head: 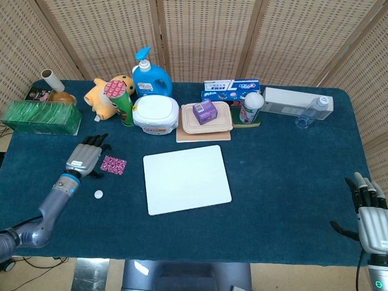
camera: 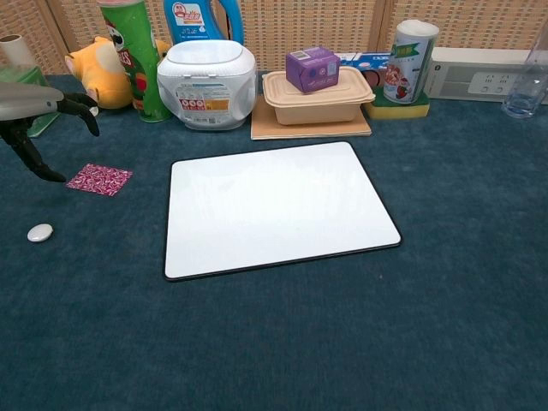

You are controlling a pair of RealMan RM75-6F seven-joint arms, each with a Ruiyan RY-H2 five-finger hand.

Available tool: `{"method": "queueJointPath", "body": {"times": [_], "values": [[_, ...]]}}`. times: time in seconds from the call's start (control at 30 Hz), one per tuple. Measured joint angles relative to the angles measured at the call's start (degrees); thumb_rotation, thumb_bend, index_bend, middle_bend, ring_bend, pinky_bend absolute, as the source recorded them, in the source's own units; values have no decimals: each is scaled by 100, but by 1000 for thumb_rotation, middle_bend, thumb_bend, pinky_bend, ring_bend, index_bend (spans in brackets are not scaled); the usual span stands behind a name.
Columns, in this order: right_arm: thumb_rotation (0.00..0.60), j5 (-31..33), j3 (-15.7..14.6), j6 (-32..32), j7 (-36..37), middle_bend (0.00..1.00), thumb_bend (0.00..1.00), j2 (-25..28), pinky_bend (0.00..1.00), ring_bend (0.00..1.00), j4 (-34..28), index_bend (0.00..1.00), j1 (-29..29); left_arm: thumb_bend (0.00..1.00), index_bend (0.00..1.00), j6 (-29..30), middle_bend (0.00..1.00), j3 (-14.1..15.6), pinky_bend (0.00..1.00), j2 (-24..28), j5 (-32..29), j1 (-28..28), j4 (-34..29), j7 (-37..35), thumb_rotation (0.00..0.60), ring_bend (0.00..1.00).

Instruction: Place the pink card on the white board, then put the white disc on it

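The pink patterned card [head: 113, 165] [camera: 100, 179] lies flat on the blue cloth, left of the white board [head: 187, 179] [camera: 274, 207]. A small white disc [head: 98, 194] [camera: 39, 232] sits on the cloth in front of the card. My left hand [head: 86, 156] [camera: 38, 113] hovers just left of the card with fingers spread, holding nothing. At the bottom right corner of the head view my right hand [head: 368, 209] stays with fingers extended and empty, far from the board.
Along the back stand a green box [head: 41, 117], a plush toy [head: 106, 94], a chips can [head: 121, 100], a blue detergent bottle [head: 148, 74], a white wipes tub [head: 156, 114], a beige food box with a purple carton [head: 205, 115], a can [head: 251, 107], a power strip [head: 291, 100] and a clear bottle [head: 312, 112].
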Motion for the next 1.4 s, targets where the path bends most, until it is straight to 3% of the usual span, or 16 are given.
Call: {"method": "queueJointPath", "body": {"times": [0.5,1.4], "values": [[562,34,14,-17,1,0,1,-9,0,0,11,45,9,140,245,-89,0,222,60,-442,-499,-267,563,198,600,0],[565,13,-8,-27,-18,0,1,-22,0,0,17,45,13,161,277,-151,0,382,60,-702,-1425,-668,687,665,600,0]]}}
